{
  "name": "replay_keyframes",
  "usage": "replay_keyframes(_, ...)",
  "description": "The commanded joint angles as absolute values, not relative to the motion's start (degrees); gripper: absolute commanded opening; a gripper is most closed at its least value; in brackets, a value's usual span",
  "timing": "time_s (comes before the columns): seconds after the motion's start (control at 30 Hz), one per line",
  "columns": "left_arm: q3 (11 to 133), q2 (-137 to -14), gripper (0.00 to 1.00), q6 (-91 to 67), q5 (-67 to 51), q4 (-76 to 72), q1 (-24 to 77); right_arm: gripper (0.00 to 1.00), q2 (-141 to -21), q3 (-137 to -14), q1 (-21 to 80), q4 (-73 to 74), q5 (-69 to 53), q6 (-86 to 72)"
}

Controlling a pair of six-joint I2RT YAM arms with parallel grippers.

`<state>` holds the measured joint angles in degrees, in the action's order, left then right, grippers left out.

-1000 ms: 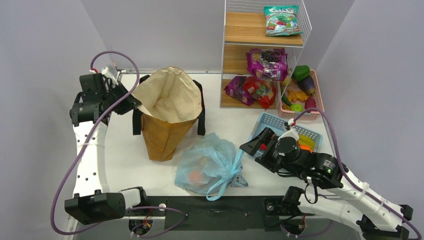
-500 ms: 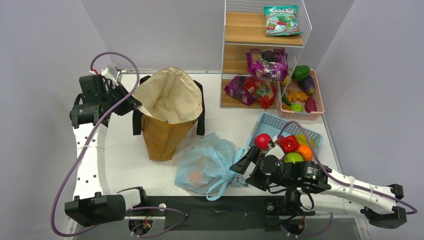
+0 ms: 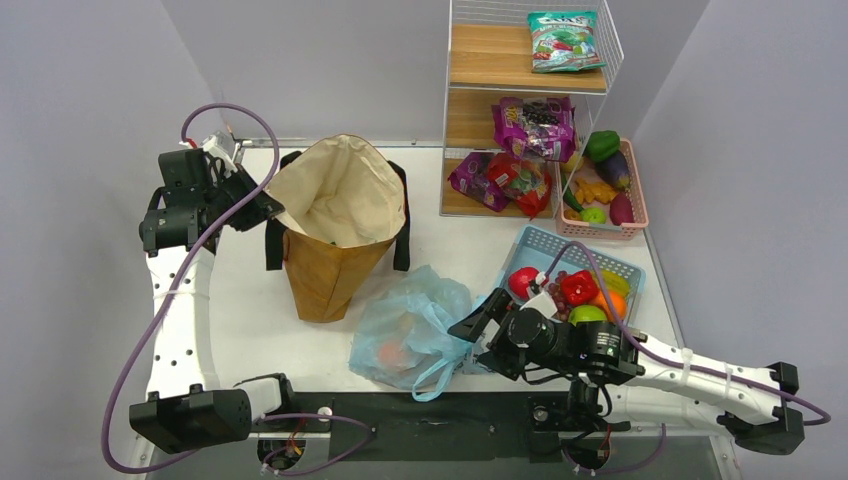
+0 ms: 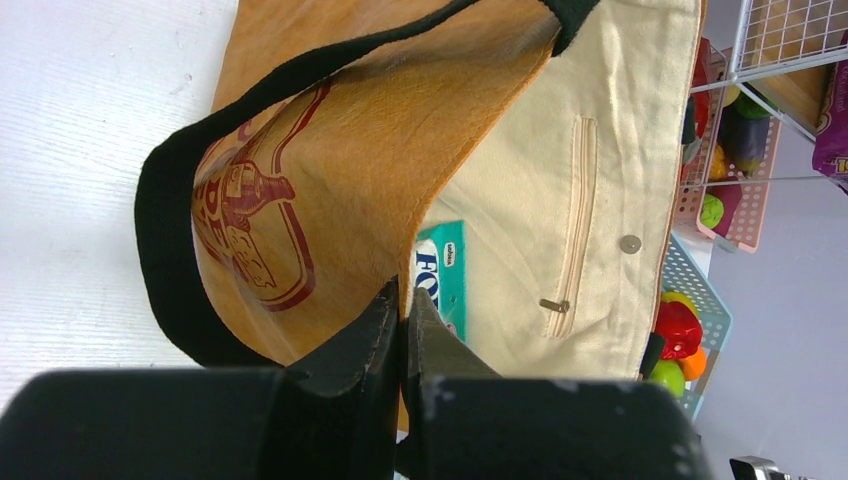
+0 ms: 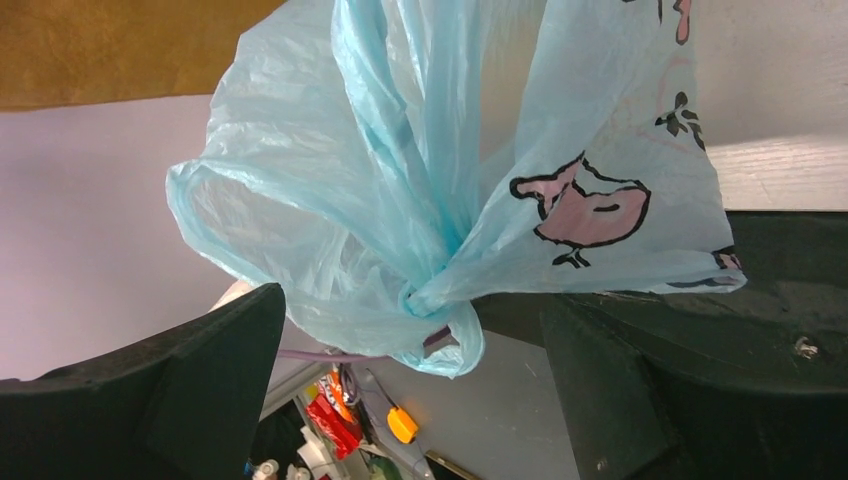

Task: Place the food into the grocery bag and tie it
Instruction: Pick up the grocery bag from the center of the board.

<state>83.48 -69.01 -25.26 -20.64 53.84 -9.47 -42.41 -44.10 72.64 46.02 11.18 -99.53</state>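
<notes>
The light blue grocery bag [image 3: 405, 322] lies on the table near the front edge, its handles drawn into a knot [image 3: 458, 350]. An orange piece of food [image 3: 392, 353] shows through the plastic; grapes and pepper cannot be made out. My right gripper [image 3: 468, 345] is open, its jaws spread wide on either side of the knot [image 5: 432, 298] without touching it. The bag [image 5: 420, 140] fills the right wrist view above the right gripper [image 5: 412, 300]. My left gripper [image 3: 262, 205] is shut on the rim of the tan tote [image 3: 335, 225]; the left wrist view shows the left gripper [image 4: 403, 295] pinching that rim [image 4: 330, 180].
A blue basket [image 3: 545, 240] with red, green and orange fruit stands behind the right arm. A pink basket [image 3: 636, 200] of vegetables and a wire shelf [image 3: 525, 70] with snack packets stand at the back right. A teal packet [image 4: 445, 270] lies inside the tote.
My right arm has swung from over the blue basket down and left to the bag's knot, jaws open throughout. The left arm and the tote have not moved.
</notes>
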Motion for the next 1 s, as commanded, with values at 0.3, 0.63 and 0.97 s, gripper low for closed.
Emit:
replay_keyframes(0.3, 84.61, -68.23, 0.00, -24.74, -22.20, 52.05, -9.79, 0.82, -46.80, -39.55, 65.96, 37.06, 4.94, -97.97)
replay_keyframes(0.63, 84.19, -68.10, 0.00, -24.91, -21.77, 52.05, -9.83, 0.08, -50.08, -42.58, 63.63, 33.76, 3.06, -90.41)
replay_keyframes(0.97, 85.16, -67.22, 0.00, -25.38, -20.78, 53.20, -10.24, 0.00, -50.56, -51.99, 62.90, 29.72, 5.56, -76.10)
